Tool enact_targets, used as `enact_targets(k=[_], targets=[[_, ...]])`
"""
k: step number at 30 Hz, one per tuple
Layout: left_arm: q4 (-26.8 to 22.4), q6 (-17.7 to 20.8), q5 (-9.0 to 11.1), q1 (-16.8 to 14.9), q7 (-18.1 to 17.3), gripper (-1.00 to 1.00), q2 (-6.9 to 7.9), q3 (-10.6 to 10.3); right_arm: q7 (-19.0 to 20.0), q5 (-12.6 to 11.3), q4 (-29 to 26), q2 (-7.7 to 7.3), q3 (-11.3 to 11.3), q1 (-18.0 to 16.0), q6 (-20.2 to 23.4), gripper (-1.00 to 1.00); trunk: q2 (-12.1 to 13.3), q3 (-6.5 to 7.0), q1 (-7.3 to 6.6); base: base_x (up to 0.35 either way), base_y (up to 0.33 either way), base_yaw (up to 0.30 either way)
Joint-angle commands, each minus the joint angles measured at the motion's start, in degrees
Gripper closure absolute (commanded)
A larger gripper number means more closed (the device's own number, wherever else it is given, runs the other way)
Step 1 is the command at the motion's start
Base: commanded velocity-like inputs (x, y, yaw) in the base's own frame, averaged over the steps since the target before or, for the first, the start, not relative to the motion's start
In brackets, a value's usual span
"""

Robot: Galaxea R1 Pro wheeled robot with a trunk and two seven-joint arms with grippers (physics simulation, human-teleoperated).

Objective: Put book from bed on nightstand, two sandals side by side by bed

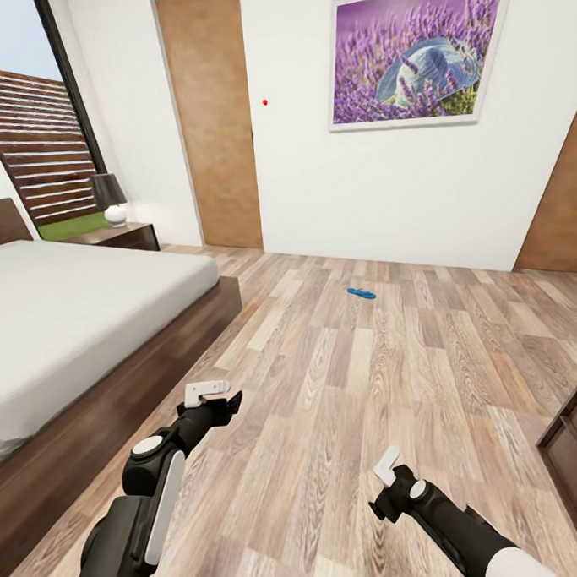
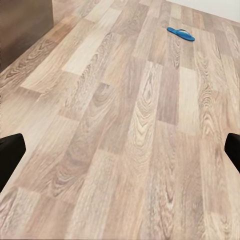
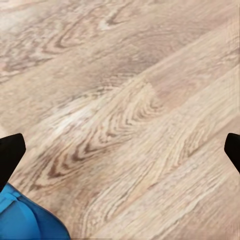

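One blue sandal (image 1: 361,293) lies flat on the wood-plank floor toward the far wall, well ahead of both arms; the left wrist view has that sandal (image 2: 181,33) too. A blue sandal's edge (image 3: 25,220) shows close by in the right wrist view. My left gripper (image 1: 216,399) hangs open over the floor beside the bed frame. My right gripper (image 1: 387,469) is open, low over bare planks. The bed (image 1: 61,309) with its pale mattress stands at the left. A nightstand (image 1: 121,236) sits beyond it. The book is out of view.
A lamp (image 1: 110,198) stands on the nightstand by the slatted window (image 1: 35,141). A wooden door (image 1: 212,115) and a lavender picture (image 1: 415,49) are on the far wall. A dark cabinet corner (image 1: 576,451) juts in at the lower right.
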Motion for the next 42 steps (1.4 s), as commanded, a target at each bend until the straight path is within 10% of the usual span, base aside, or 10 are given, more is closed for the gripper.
enact_targets(k=[1, 14, 30, 42], targets=[[-0.23, 0.37, 0.42, -0.03, 0.03, -1.0, 0.0, 0.14, 0.27, 0.58, -0.16, -0.03, 0.18, -0.02, 0.34, -1.0, -0.04, -0.28, 0.01, 0.0, 0.0, 0.0], [-1.41, 0.68, 0.86, -0.03, 0.33, -1.0, 0.04, -0.1, 0.26, 0.87, 0.34, -0.02, 0.23, -0.02, 0.29, -1.0, -0.22, -3.16, 0.35, 0.0, 0.0, 0.0], [-1.4, 0.68, 0.87, -0.03, 0.26, -1.0, -0.08, -0.38, 2.08, 6.73, 0.03, -0.18, 0.19, -0.08, 0.28, -1.0, -0.43, -6.71, 0.76, 0.0, 0.0, 0.0], [-1.48, 0.6, 0.95, -0.03, 0.1, -1.0, -0.12, -0.5, 8.0, 15.81, -0.15, -0.24, -0.1, -0.11, 0.14, -1.0, -0.59, -9.37, 1.07, 0.0, 0.0, 0.0]])
